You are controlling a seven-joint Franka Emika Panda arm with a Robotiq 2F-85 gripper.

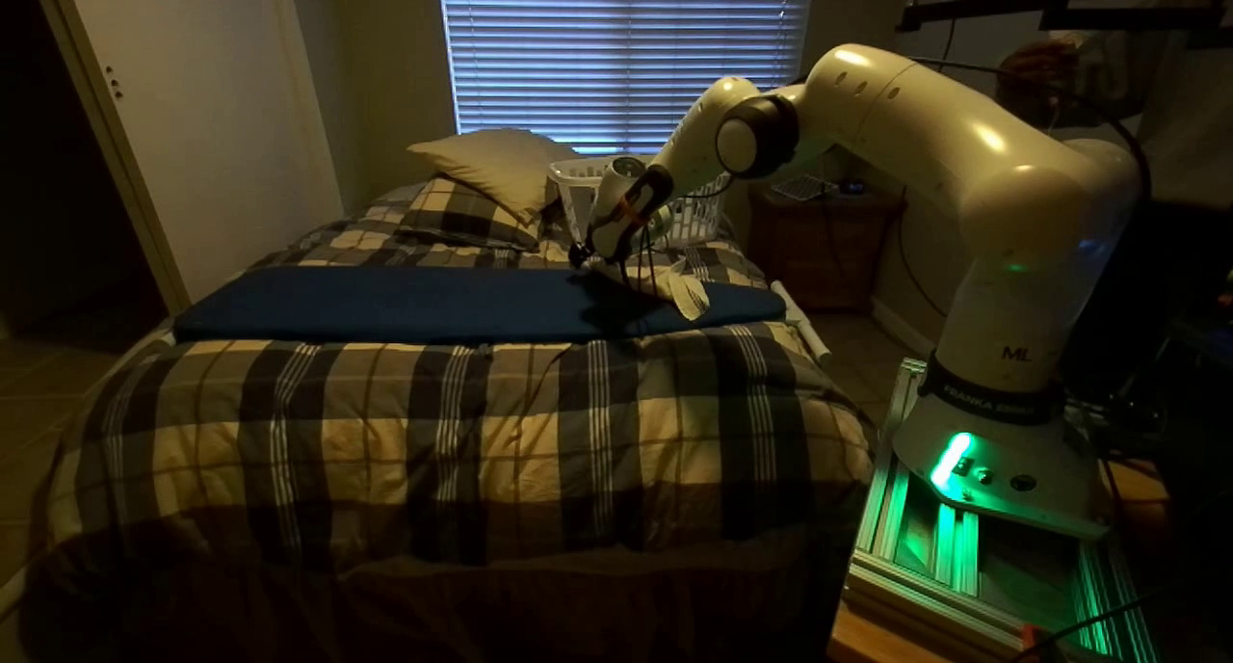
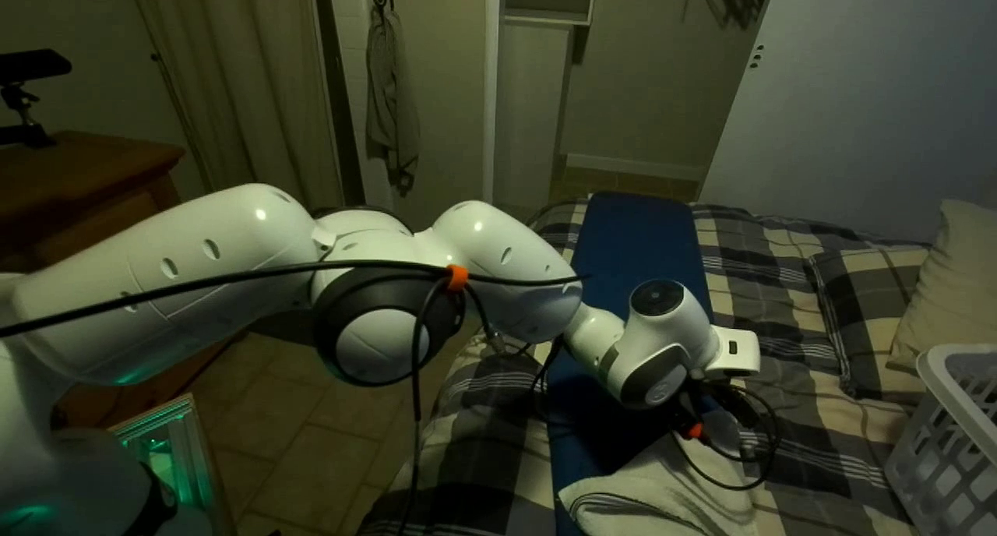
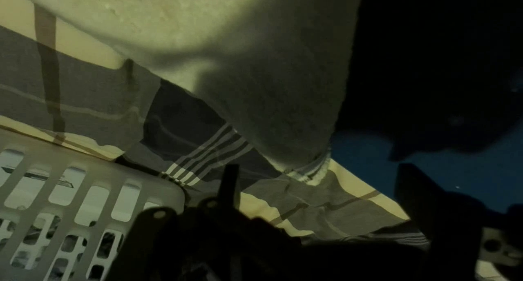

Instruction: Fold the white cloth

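The white cloth (image 1: 686, 295) lies rumpled on the right end of the long dark blue surface in an exterior view. In another exterior view the white cloth (image 2: 662, 485) spreads from the blue surface over the plaid bedding, partly under the wrist and its cables. In the wrist view the white cloth (image 3: 261, 89) fills the upper middle, with a striped-edge corner pointing down between the fingers. My gripper (image 3: 318, 166) is open, its dark fingers wide apart on either side of that corner. I cannot tell whether they touch the cloth. The fingertips are mostly hidden in the exterior views.
The long dark blue surface (image 1: 385, 304) lies across a plaid bed (image 1: 520, 432). A white lattice laundry basket (image 1: 708, 215) stands close behind the gripper; it also shows in the wrist view (image 3: 102, 166). A white pillow (image 1: 501, 162) lies at the bed's head.
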